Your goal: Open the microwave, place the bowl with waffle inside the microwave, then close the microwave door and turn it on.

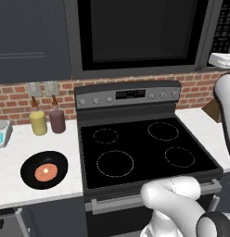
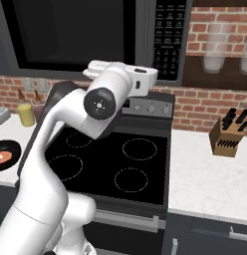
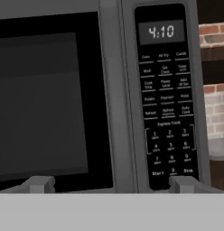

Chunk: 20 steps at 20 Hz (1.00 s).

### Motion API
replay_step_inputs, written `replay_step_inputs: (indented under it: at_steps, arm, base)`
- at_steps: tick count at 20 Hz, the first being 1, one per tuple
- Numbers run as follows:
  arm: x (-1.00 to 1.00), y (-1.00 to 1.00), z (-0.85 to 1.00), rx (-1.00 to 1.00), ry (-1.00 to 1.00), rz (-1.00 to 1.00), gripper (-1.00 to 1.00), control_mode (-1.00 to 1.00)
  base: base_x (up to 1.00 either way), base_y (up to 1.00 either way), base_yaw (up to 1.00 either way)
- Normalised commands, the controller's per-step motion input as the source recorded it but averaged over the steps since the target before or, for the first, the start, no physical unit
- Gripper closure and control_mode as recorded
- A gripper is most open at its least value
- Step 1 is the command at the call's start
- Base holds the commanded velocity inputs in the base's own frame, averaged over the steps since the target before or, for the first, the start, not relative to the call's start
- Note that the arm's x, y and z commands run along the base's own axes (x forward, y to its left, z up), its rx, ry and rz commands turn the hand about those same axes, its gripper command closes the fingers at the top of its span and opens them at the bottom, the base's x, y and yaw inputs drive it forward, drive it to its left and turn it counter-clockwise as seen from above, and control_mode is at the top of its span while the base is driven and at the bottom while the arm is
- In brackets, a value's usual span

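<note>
Microwave (image 3: 109, 90) just ahead of spread pincer (image 3: 111, 184)

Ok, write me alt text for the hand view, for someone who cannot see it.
A closed microwave door with dark glass sits beside the microwave's black keypad panel, whose display reads 4:10. The open gripper faces it, one fingertip below the window and the other at the bottom buttons. A brick wall shows at the right edge.
</note>
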Motion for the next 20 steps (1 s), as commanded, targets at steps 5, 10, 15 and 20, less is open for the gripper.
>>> replay_step_inputs:
  at_steps: [5,10,15,20]
  arm:
    - [0.14,-0.14,0.09,0.0,0.0,0.0,-1.0,-1.0]
    - [0.25,-0.07,0.08,0.0,0.0,0.0,-1.0,-1.0]
    - [0.48,-0.01,0.01,0.0,0.0,0.02,-1.0,-1.0]
    - [0.66,0.0,0.0,0.0,0.09,0.04,-1.0,-1.0]
  base:
    - [0.0,0.0,0.0]
    - [0.0,0.0,0.0]
    - [0.0,0.0,0.0]
    - [0.0,0.0,0.0]
